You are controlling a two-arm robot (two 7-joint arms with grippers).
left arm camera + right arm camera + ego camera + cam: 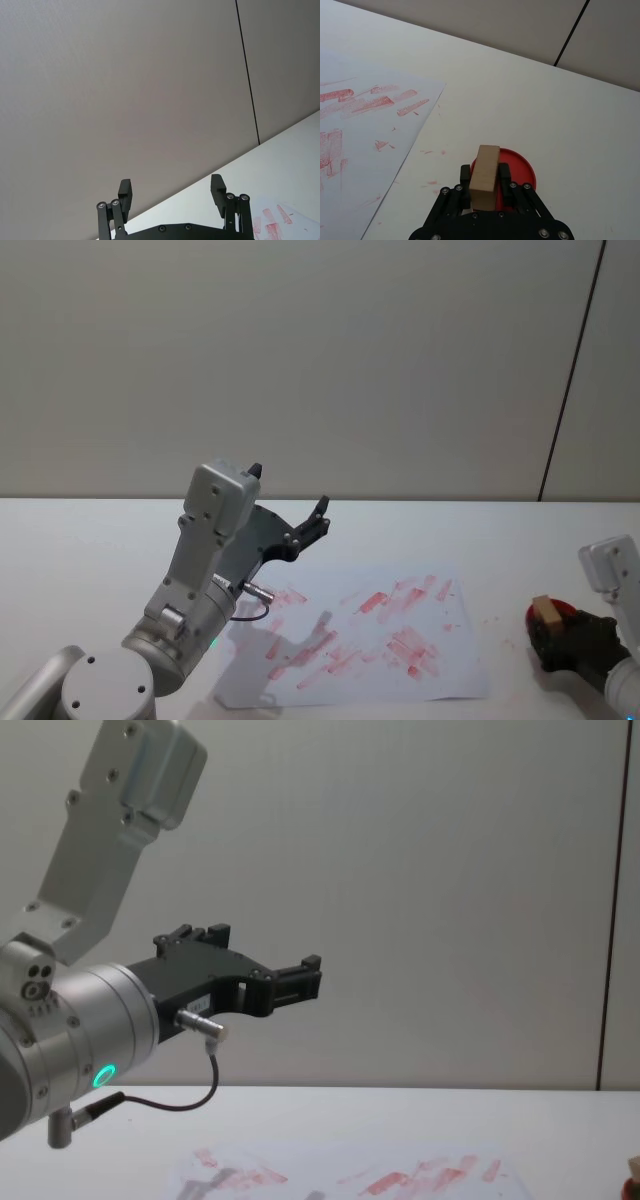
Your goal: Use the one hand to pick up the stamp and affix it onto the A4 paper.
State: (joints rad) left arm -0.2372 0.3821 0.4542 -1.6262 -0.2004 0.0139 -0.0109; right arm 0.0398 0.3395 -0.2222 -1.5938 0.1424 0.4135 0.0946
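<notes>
The stamp (pixel 485 175), a pale tan wooden block, is clamped between the black fingers of my right gripper (pixel 484 171). It is held over a round red ink pad (pixel 519 167) near the table's right edge; whether it touches the pad I cannot tell. In the head view the stamp (pixel 546 612) and right gripper (pixel 550 628) are at the lower right, clear of the A4 paper (pixel 455 660). That white sheet, smeared with red prints, lies flat mid-table (pixel 360 150). My left gripper (pixel 288 490) hangs open, raised above the paper's left part (pixel 171 184) (pixel 262 948).
The raised left arm, with a green glowing ring (pixel 103 1075), casts a shadow on the paper's left half. Bare white table (pixel 90 540) surrounds the sheet. A plain wall stands behind the table. The red pad (pixel 562 608) sits just right of the paper.
</notes>
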